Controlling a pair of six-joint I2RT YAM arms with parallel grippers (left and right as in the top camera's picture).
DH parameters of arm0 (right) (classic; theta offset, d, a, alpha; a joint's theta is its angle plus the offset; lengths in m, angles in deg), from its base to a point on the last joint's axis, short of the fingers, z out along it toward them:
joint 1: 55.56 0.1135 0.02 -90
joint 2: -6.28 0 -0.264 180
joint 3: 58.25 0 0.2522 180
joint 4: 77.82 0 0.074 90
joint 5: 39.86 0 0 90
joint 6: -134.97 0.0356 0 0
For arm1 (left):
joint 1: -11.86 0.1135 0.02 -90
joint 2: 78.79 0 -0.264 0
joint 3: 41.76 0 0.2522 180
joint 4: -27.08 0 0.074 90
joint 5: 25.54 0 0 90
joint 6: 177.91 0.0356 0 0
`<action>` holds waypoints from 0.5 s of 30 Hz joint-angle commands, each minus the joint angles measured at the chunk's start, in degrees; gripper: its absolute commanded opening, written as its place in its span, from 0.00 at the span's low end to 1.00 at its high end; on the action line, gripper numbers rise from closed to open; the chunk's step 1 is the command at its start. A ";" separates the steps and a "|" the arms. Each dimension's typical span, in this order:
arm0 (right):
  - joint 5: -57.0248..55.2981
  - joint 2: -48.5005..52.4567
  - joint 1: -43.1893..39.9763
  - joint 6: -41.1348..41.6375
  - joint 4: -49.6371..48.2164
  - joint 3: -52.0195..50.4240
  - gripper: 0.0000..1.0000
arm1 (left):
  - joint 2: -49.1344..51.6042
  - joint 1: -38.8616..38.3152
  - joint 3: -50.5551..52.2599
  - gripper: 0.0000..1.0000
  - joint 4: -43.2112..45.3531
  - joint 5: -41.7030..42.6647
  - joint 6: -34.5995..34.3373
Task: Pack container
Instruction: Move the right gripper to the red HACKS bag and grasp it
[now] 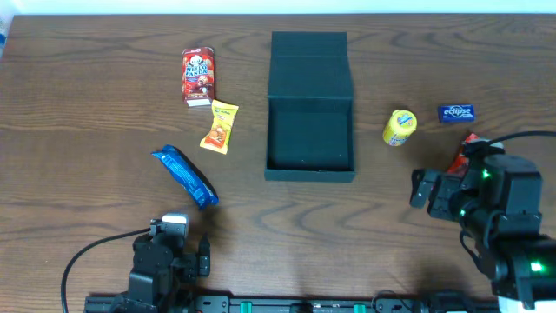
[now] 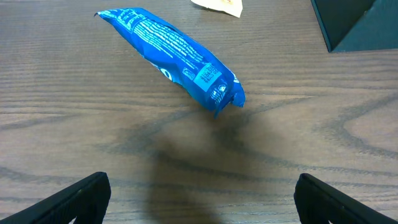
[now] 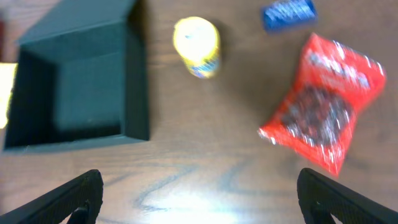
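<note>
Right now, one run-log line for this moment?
container: lid open, empty | left pincer: open, facing blue packet | right pincer: open, facing red packet

This looks like a robot lab. A left robot arm and a right robot arm stand at the edge of a brown wooden table, with a black wire and green lights. A blue snack pack and other snacks lie spread around a dark open container
</note>
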 commanded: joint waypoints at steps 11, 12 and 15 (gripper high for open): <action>-1.49 17.73 -19.71 6.21 0.00 0.83 0.99 | -0.37 0.28 1.77 0.96 -0.96 0.90 0.37; 2.10 19.50 -21.42 2.29 -2.03 0.83 0.99 | -0.37 0.28 1.77 0.95 -0.96 0.90 0.37; 6.97 24.22 -24.59 -1.73 -6.82 0.83 0.99 | -0.37 0.28 1.77 0.96 -0.96 0.90 0.37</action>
